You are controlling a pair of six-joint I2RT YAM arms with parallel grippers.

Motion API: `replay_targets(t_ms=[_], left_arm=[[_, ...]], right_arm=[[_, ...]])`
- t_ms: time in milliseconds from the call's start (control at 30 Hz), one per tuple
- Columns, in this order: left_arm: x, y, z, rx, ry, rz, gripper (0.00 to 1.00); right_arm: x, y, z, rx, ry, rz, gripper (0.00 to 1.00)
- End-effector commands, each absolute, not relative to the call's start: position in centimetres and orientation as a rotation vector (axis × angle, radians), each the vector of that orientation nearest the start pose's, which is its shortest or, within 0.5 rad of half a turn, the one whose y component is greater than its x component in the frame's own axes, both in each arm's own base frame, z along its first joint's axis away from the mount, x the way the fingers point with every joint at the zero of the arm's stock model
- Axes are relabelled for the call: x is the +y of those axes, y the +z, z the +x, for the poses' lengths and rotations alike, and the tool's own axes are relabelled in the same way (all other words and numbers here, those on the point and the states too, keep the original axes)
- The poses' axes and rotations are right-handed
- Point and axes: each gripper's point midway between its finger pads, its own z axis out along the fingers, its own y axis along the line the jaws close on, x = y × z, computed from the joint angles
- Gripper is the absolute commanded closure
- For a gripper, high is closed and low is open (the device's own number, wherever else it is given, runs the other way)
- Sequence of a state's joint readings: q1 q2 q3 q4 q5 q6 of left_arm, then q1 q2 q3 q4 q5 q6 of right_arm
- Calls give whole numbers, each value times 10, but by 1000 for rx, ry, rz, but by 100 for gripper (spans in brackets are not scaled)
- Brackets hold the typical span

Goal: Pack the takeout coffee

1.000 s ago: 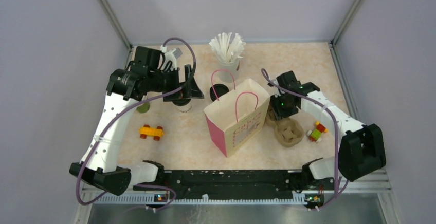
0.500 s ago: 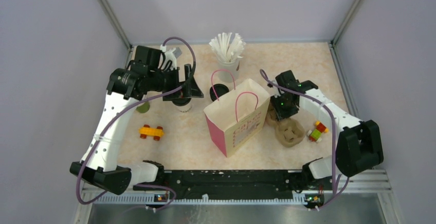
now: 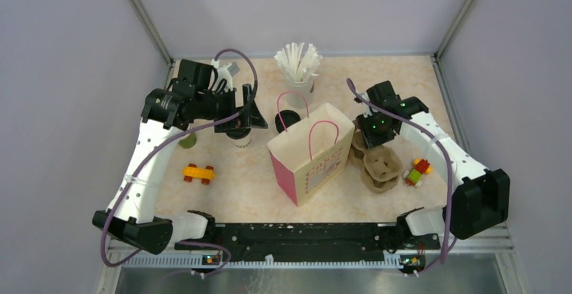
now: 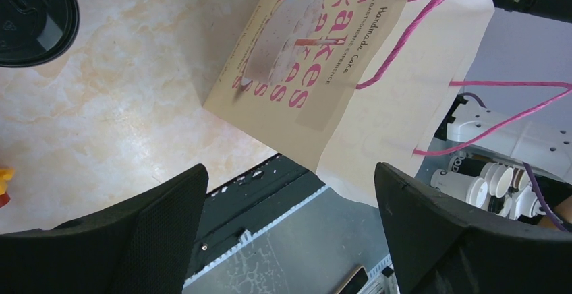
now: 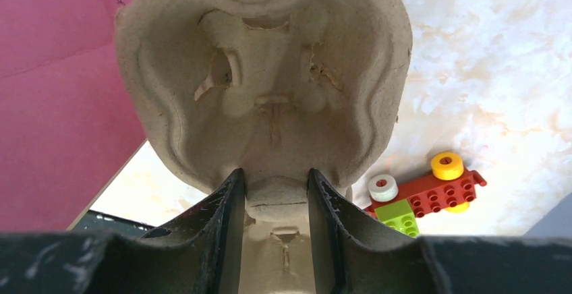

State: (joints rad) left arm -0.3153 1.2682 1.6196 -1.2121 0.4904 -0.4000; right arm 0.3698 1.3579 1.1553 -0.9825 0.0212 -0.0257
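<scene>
The takeout coffee (image 3: 287,120), a black-lidded cup, stands just left of the back corner of the paper bag (image 3: 311,156). In the left wrist view the lid (image 4: 30,14) of the white cup under my left gripper sits at the top left corner and the bag's printed face (image 4: 324,71) fills the middle. My left gripper (image 3: 251,115) hovers left of the coffee, open and empty, with wide-spread fingers (image 4: 162,230). My right gripper (image 3: 374,131) is right of the bag. It is shut on the rim of a brown pulp cup carrier (image 3: 382,169). The wrist view shows the carrier (image 5: 270,71) pinched between the fingers (image 5: 226,230).
A white cup (image 3: 239,139) stands under the left gripper. A cup of white straws (image 3: 298,65) is at the back. Toy brick pieces lie at the right (image 3: 417,171) and left (image 3: 198,172), with a green object (image 3: 188,141) nearby. Side walls enclose the table.
My right gripper has closed onto the carrier's rim and risen a little, lifting the carrier with it. The left arm has stayed still.
</scene>
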Motion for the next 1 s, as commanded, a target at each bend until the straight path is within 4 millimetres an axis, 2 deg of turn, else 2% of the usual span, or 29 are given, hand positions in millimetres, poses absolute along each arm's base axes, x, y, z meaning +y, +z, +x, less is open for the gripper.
replay_targets(t_ms=[0, 300, 433, 567, 633, 733, 867, 967], left_arm=[[-183, 322, 218, 2489, -983, 137, 4], [-198, 323, 198, 2547, -1176, 28, 20], [-201, 313, 191, 2565, -1218, 13, 22], [-201, 297, 186, 2608, -1229, 2, 23], [-202, 296, 186, 2604, -1244, -4, 24], [-207, 299, 188, 2590, -1284, -8, 31], [-211, 302, 191, 2575, -1317, -9, 39], [-212, 302, 193, 2571, -1321, -4, 48]], right_arm=[[85, 179, 270, 2605, 20, -448, 77], [82, 258, 289, 2429, 5, -334, 78], [90, 308, 300, 2240, 54, -389, 79], [111, 364, 307, 1972, 167, -487, 81], [131, 386, 304, 1829, 265, -579, 81], [147, 425, 304, 1617, 334, -610, 83], [174, 457, 295, 1400, 422, -714, 83], [194, 464, 286, 1300, 468, -808, 81]])
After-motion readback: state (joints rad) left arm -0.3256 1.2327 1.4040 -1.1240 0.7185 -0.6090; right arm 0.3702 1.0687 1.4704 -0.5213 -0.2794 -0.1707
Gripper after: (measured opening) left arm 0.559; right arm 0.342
